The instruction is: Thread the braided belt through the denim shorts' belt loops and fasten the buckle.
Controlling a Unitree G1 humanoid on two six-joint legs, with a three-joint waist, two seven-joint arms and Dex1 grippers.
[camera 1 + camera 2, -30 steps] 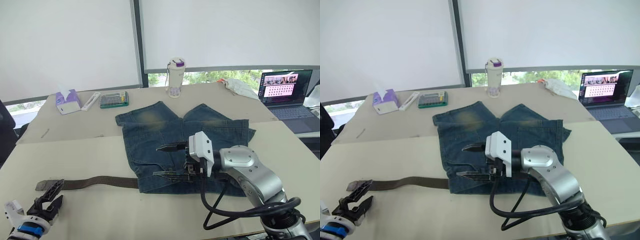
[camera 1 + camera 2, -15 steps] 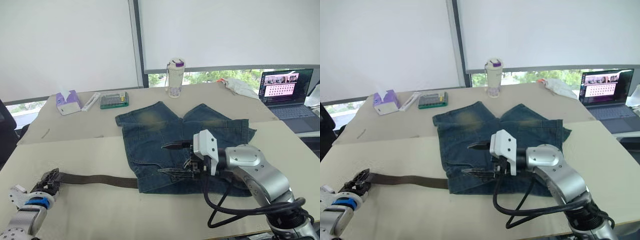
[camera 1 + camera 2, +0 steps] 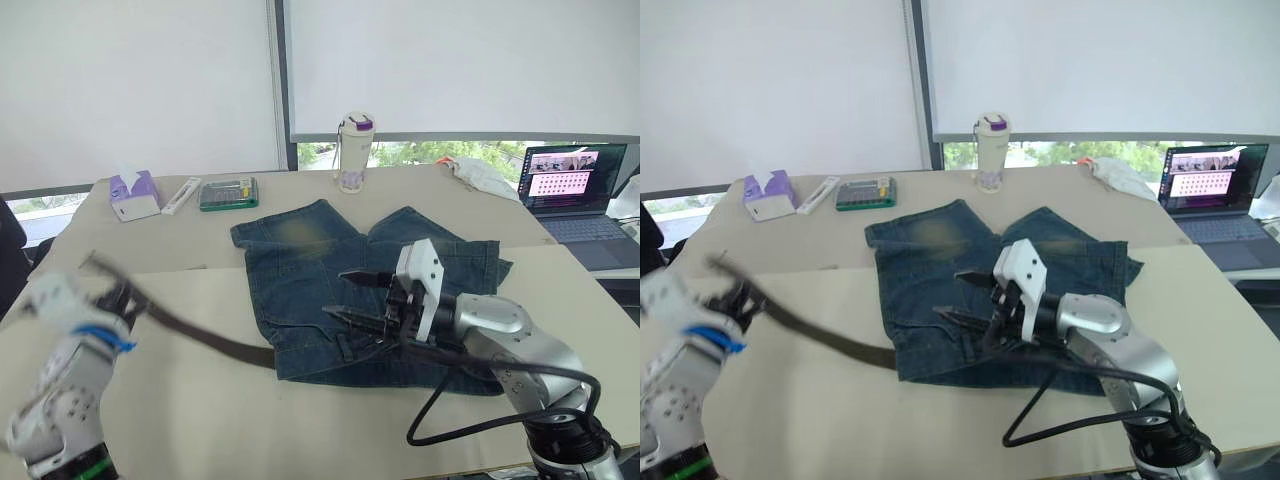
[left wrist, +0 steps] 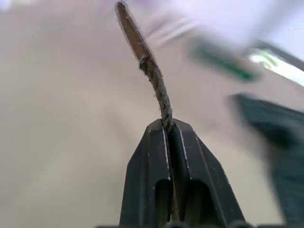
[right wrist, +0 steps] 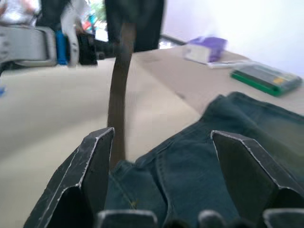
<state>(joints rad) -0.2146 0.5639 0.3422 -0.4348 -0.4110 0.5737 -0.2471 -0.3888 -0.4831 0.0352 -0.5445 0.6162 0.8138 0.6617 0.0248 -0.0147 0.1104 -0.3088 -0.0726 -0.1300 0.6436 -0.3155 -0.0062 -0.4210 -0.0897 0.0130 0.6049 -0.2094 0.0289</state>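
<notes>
— So why was the left gripper [image 4: 168,130] clamped on the braided belt [image 3: 205,335]?
— Probably to lift its end and bring it over the denim shorts [image 3: 330,270] to the right gripper.
— And the right gripper [image 3: 352,297]?
— Spread wide just above the shorts' waistband, likely ready to guide the strap.

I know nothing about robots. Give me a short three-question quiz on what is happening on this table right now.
1. True or false: the left gripper is shut on the dark brown braided belt.
2. The right gripper hovers above which thing? A) the blue denim shorts B) the open laptop C) the purple tissue box
3. Fill in: the white bottle beyond the shorts has a ____ lid.

Key: 1 true. 2 A, with its two fingers spread apart. 3 purple.
</notes>
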